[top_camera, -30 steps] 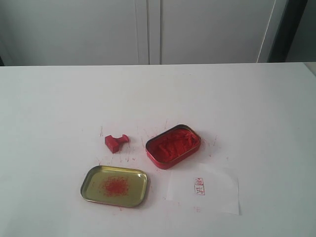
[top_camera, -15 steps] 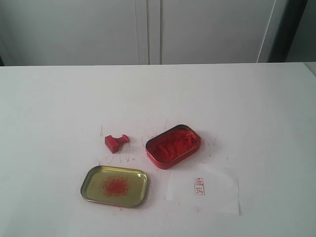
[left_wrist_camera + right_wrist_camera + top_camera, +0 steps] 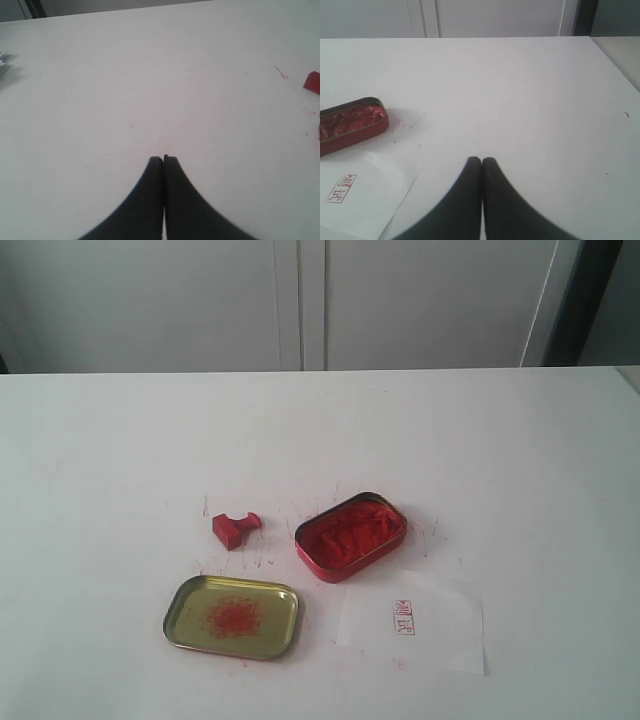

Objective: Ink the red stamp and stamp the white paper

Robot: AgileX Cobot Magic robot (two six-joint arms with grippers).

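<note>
The red stamp [image 3: 235, 528] lies on its side on the white table, left of the red ink tin [image 3: 351, 536]; a corner of the stamp [image 3: 312, 82] shows in the left wrist view. The white paper [image 3: 412, 620] lies in front of the tin and carries a small red imprint [image 3: 403, 617]. In the right wrist view the paper [image 3: 362, 192] and the tin [image 3: 351, 125] lie off to one side. My left gripper [image 3: 163, 159] is shut and empty over bare table. Over bare table too, my right gripper [image 3: 481, 160] is shut on nothing. Neither gripper appears in the exterior view.
A shallow gold lid [image 3: 232, 616] with red smudges lies front left of the ink tin. Red ink flecks mark the table around the tin. Grey cabinet doors [image 3: 300, 300] stand behind the table's far edge.
</note>
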